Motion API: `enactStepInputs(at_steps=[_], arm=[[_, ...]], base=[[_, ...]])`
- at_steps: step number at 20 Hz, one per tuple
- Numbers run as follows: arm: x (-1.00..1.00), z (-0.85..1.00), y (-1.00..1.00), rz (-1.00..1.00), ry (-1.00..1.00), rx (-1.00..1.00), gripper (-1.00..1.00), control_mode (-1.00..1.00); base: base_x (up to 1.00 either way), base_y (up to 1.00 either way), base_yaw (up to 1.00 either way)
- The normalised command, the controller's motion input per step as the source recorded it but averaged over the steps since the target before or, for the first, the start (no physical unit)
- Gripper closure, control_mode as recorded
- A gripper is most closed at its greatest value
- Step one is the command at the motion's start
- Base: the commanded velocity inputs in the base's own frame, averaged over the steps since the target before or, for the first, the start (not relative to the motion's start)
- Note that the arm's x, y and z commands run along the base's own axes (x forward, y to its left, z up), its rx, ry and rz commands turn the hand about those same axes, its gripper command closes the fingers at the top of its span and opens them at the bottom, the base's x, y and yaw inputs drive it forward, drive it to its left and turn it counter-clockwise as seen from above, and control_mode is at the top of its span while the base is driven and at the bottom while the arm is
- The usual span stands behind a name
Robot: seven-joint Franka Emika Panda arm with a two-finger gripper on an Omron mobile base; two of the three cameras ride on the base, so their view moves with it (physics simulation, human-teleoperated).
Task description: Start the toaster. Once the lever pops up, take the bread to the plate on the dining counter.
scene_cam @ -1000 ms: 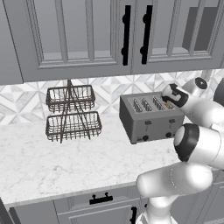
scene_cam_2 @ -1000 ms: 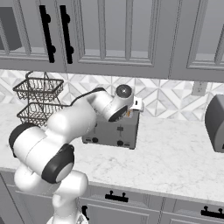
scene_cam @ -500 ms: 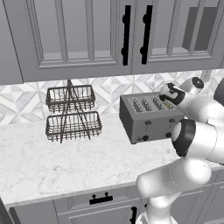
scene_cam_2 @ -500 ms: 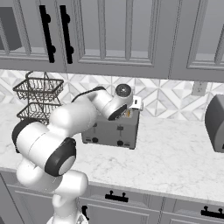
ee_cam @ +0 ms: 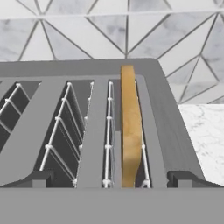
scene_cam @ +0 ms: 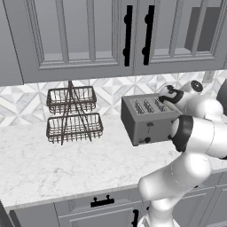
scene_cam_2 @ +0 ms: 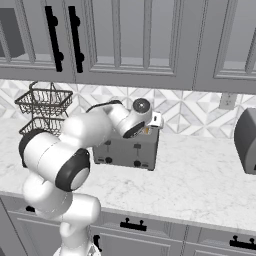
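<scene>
The grey four-slot toaster (scene_cam: 146,120) stands on the wall counter against the tiled backsplash, also seen as toaster (scene_cam_2: 125,150). In the hand view its slotted top (ee_cam: 65,131) lies just below me. The bread (ee_cam: 130,131), a tan slice, stands on edge in the rightmost slot, its top edge about level with the slot. My gripper (ee_cam: 111,181) hangs open just above that end of the toaster, a fingertip on each side of the bread's slot, holding nothing. From the base views the gripper (scene_cam: 165,102) hovers over the toaster's right end. A speck of bread (scene_cam_2: 146,131) shows under the hand.
A two-tier wire basket (scene_cam: 73,116) stands left of the toaster on the white marble counter (scene_cam: 66,164). Grey upper cabinets (scene_cam: 128,35) hang close overhead. Another grey appliance (scene_cam_2: 246,141) sits at the far right, below a wall outlet (scene_cam_2: 227,100).
The arm's elbow has risen a little and the hand has edged slightly left over the toaster's end. The jaws stayed wide open.
</scene>
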Motion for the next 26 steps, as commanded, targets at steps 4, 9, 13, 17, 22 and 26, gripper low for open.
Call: enactStepInputs(at_steps=[4, 9, 13, 17, 22, 26], arm=[[0.23, -0.10, 0.00, 0.00, 0.00, 0.00, -1.00, -1.00], [0.28, -0.01, -0.08, 0.00, 0.00, 0.00, -1.00, -1.00], [0.23, -0.05, -0.11, 0.00, 0.00, 0.00, -1.00, -1.00], [0.18, -0.07, -0.14, 0.00, 0.00, 0.00, -1.00, -1.00], [0.08, -0.18, 0.00, 0.00, 0.00, 0.00, -1.00, -1.00], [0.01, -0.13, 0.00, 0.00, 0.00, 0.00, -1.00, -1.00]], base=[[0.00, 0.00, 0.00], [0.00, 0.00, 0.00], [0.00, 0.00, 0.00], [0.00, 0.00, 0.00], [0.00, 0.00, 0.00], [0.00, 0.00, 0.00]])
